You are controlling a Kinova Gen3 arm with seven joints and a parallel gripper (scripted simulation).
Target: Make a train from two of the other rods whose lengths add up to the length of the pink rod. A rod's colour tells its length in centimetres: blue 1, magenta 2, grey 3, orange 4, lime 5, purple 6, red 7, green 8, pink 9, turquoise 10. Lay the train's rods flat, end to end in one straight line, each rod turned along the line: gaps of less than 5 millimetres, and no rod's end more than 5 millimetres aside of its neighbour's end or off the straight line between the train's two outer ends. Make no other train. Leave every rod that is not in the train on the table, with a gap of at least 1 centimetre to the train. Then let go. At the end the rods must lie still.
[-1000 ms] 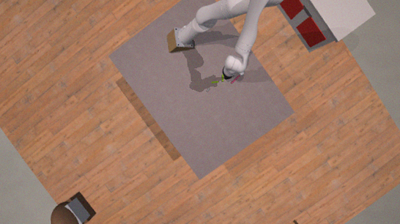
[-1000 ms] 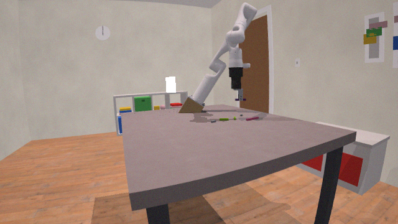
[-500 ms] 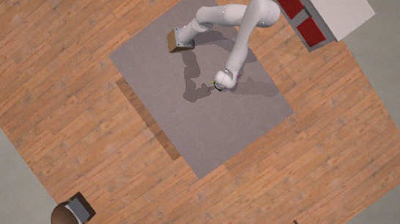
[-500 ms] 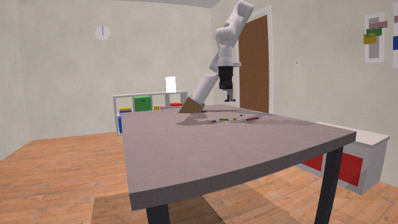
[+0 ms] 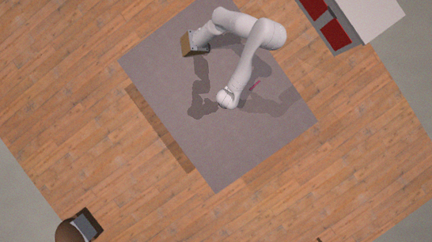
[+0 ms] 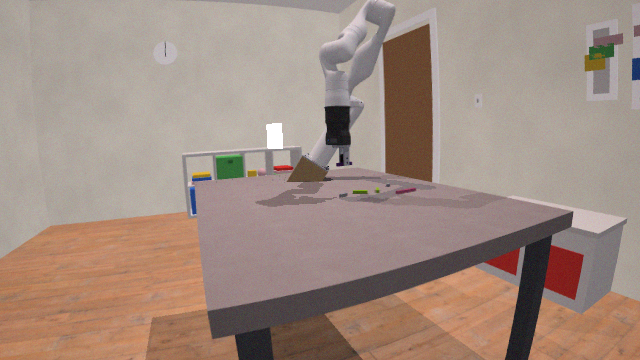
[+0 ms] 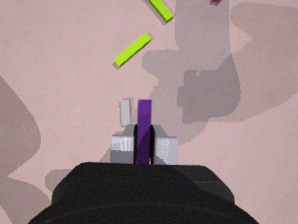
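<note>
the purple rod point(image 6: 341, 164) point(image 7: 144, 112) is gripped in the hand point(image 6: 344, 157) point(image 7: 143, 138), above the tabletop point(image 5: 226, 148) point(image 6: 350, 245) point(image 7: 60, 70), lower centre of the wrist frame, with the grey rod point(image 6: 343, 195) point(image 7: 126, 112) lying just left of it there. the step seems to be carrying purple to grey, six plus three matching the pink rod point(image 5: 254, 85) point(image 6: 406, 190) point(image 7: 216, 1); next calls for lining it up end to end with grey, lowering it flat without nudging grey, then letting go.
</note>
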